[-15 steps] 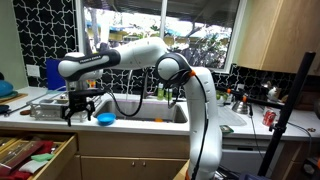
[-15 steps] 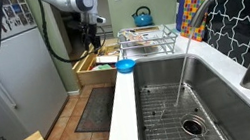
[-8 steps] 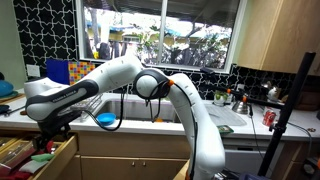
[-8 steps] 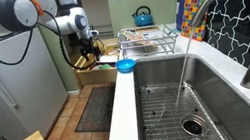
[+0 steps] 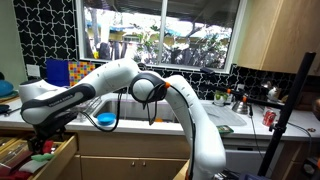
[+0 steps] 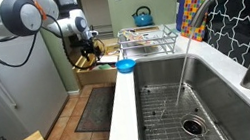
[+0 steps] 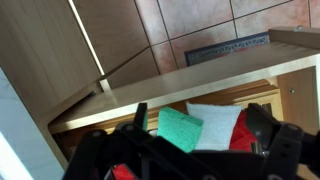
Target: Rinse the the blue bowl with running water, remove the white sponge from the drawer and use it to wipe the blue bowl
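Where the wrist camera looks past the gripper (image 7: 203, 124), its two dark fingers (image 7: 268, 128) stand wide apart with nothing between them: tool open, empty.

- Just beyond the fingers, inside the drawer (image 7: 170, 88): the white sponge (image 7: 214, 122) lies flat. A green item (image 7: 180, 128) sits against one side of it and a red item (image 7: 240, 130) against the opposite side.
- Sponge lies roughly between the fingertips in this view. Contact cannot be told.
- Past the drawer's wooden rail: brown floor tiles (image 7: 200, 22) and a dark mat (image 7: 228, 50).

In an exterior view, the gripper (image 5: 45, 138) hangs over the pulled-out drawer (image 5: 62, 152).

- The arm (image 5: 110, 75) stretches long across the counter front.
- Red and green patches show in the drawer. Sponge not made out here.
- Farther along, the blue bowl (image 5: 105, 122) sits upright on the counter edge beside the sink, well apart from the gripper.

In an exterior view from the sink end:

- Nearest is the steel sink (image 6: 146, 107), a wire grid on its bottom.
- The faucet (image 6: 244, 21) arches over it. A thin pale line drops from the spout; whether it is water, cannot tell.
- The blue bowl (image 6: 125, 66) rests on the counter strip (image 6: 121, 111) near the sink's far corner.
- Behind it stands the wire dish rack (image 6: 149, 42), with a blue kettle (image 6: 143, 17) beyond.
- Farthest, the drawer (image 6: 93, 75) stands open below the gripper (image 6: 84, 56).
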`<state>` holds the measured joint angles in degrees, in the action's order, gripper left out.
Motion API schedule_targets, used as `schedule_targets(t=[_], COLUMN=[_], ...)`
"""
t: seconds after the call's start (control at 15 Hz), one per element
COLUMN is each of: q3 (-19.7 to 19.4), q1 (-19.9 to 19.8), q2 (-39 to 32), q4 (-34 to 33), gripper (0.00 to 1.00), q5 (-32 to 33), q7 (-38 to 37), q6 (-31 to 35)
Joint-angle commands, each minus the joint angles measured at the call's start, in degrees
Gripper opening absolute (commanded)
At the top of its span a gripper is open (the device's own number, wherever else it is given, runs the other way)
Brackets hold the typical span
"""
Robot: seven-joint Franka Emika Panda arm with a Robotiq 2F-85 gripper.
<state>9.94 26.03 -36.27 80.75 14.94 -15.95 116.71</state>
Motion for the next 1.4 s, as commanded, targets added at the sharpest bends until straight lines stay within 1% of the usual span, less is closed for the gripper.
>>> schedule_targets(t=[0.0, 0.2, 0.6, 0.93, 1.27, 1.33], q3=[0.3, 0.3, -1.8, -4.6, -7.1, -7.4], q1=[1.2, 2.0, 5.5, 8.0, 9.3, 9.4], q2=[-3.9, -7.8, -13.1, -15.8, -17.4, -17.5], q4=[-2.3, -4.0, -8.2, -11.5, -12.7, -12.8], gripper=[1.0, 1.0, 1.0, 1.0, 1.0, 0.95], q5=[-0.5, -0.4, 2.3, 4.1, 5.3, 5.3], q7=[2.7, 4.9, 6.4, 5.9, 4.7, 4.6], q6=[4.2, 6.9, 10.8, 8.8, 9.2, 9.1])
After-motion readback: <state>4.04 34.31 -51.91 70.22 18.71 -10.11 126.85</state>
